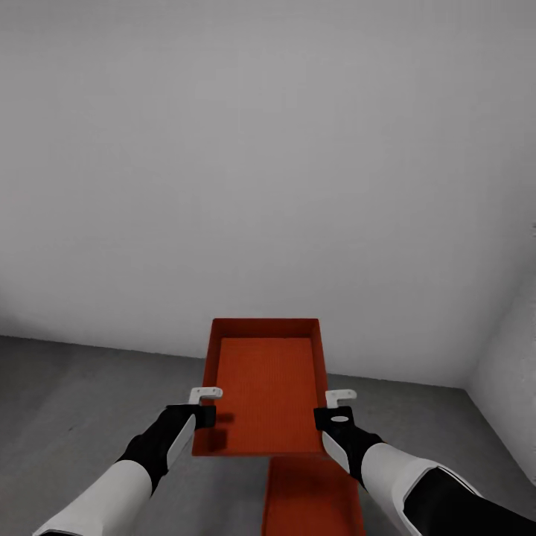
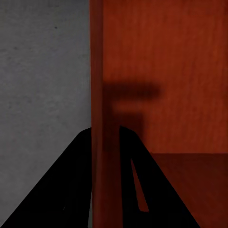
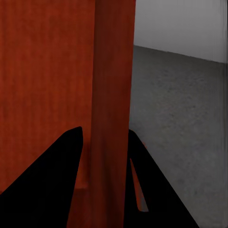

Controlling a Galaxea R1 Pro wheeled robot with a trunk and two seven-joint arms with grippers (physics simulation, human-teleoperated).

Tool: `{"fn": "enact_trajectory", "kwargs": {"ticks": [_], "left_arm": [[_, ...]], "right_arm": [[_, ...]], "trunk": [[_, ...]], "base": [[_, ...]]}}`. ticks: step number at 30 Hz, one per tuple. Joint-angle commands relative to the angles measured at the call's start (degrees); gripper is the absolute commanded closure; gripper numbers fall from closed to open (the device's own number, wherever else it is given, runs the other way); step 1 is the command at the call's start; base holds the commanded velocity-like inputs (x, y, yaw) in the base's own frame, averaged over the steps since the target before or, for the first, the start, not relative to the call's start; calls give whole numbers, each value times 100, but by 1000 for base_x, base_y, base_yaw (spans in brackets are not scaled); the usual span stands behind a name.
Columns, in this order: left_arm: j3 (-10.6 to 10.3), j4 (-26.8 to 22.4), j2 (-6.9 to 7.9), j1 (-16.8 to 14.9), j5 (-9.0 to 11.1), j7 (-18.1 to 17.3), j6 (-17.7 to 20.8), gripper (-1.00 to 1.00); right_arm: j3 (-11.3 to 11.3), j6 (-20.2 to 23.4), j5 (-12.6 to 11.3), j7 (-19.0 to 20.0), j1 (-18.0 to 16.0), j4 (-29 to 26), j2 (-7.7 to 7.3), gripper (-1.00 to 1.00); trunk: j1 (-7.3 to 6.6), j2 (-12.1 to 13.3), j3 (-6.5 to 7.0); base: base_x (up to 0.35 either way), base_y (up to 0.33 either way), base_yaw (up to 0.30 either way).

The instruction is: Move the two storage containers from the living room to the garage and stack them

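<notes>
The left gripper (image 1: 202,406) is clamped on the left wall of the held bin (image 1: 266,387), near its close end; in the left wrist view its dark fingers (image 2: 61,190) sit one on each side of that wall (image 2: 97,95), and a finger's shadow falls on the bin's bottom. The right gripper (image 1: 336,409) pinches the right wall in the same way: in the right wrist view the wall (image 3: 113,85) runs up between the two black fingers (image 3: 47,185). The fingertips themselves are lost in shadow and hard to make out.

The bin is carried level between both arms, open side up, above the floor (image 1: 82,394). Below it a second bin (image 1: 313,495) lies on the grey concrete; its far end is hidden under the held one and its near end is cut off by the picture's edge, so how it lines up cannot be told. Behind stands a plain white wall (image 1: 260,164), meeting another wall at the right.
</notes>
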Motion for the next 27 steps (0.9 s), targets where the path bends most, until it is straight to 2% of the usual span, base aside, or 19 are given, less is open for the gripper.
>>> {"fn": "enact_trajectory", "kwargs": {"ticks": [1,8,18,27], "left_arm": [[1,-20,-45,-4,-143,78,-247,100],[-5,-29,-45,-5,-148,78,-248,100],[-8,-31,-45,-5,-147,78,-247,100],[-8,-37,-45,-4,-151,78,-247,100]], "right_arm": [[74,-9,-153,-578,-5,25,5,100],[74,-9,-153,-578,-4,26,5,100],[71,-16,-153,-578,-4,26,7,100],[74,-8,-153,-578,-4,27,14,100]], "trunk": [[3,-8,-10],[3,-8,-10],[3,-8,-10],[3,-8,-10]], "base": [[181,27,-251],[72,5,-227],[2,0,-49],[0,0,-227]]}}
